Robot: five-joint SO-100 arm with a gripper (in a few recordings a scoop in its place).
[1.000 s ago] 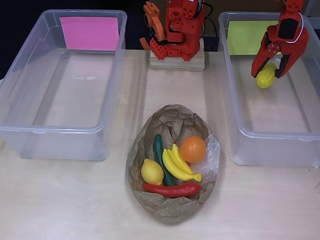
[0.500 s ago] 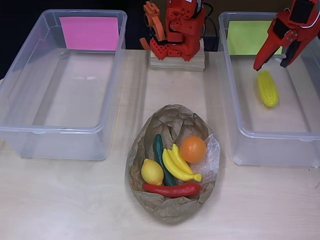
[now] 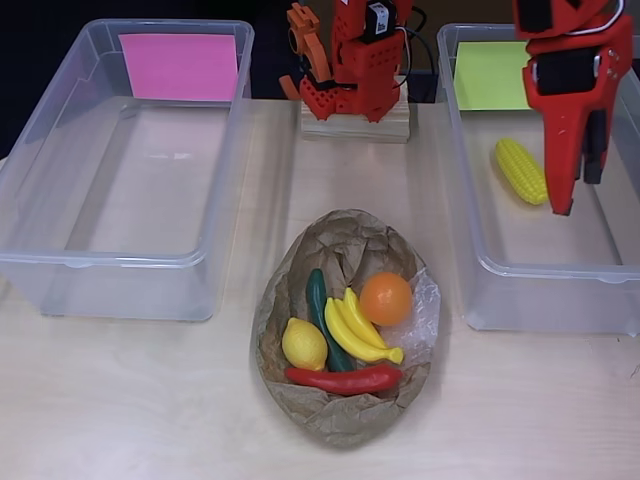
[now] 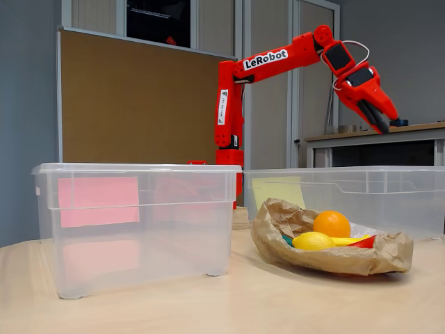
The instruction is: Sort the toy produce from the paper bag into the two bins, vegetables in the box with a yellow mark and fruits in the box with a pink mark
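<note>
Corn [image 3: 521, 170], yellow and knobbly, lies loose on the floor of the right bin [image 3: 470, 230], the one with the yellow mark [image 3: 491, 75]. Above it hangs the red gripper [image 3: 578, 190], fingers spread and holding nothing (raised well over the rim in the fixed view [image 4: 381, 120]). The pale wood table [image 3: 130, 400] has bare room at its near edge. Between the bins sits the paper bag [image 3: 345, 420] with an orange [image 3: 385, 298], bananas [image 3: 355, 330], lemon [image 3: 304, 344], cucumber [image 3: 319, 300] and red pepper [image 3: 345, 379]. The left bin [image 3: 30, 200] carries the pink mark [image 3: 180, 66].
</note>
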